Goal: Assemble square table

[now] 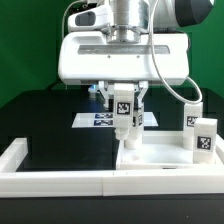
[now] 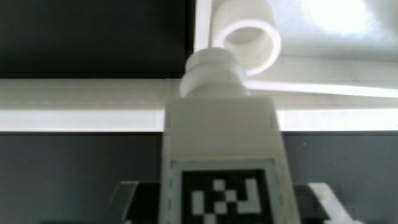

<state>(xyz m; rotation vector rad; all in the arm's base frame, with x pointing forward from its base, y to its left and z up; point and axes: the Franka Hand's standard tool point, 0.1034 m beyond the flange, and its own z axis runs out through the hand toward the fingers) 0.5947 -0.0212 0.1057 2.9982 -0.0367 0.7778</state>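
Claw: the claw [image 1: 122, 103] grips a leg [image 1: 124, 122] upright by its tagged sides.
Leg in hand: poised at a corner hole [image 2: 251, 42] of the slab [image 1: 160, 160], apparently not seated.
Others: two legs [image 1: 203, 137] stand on the slab's right side.
Left: less than half of the assembly, I'd judge.

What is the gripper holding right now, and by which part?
The gripper holds one white table leg upright, fingers clamped on its tagged upper end, over the square tabletop.

Two upright legs [image 1: 201, 135] crowd the exterior view's right; the black table [image 1: 55, 115] lies open leftward.
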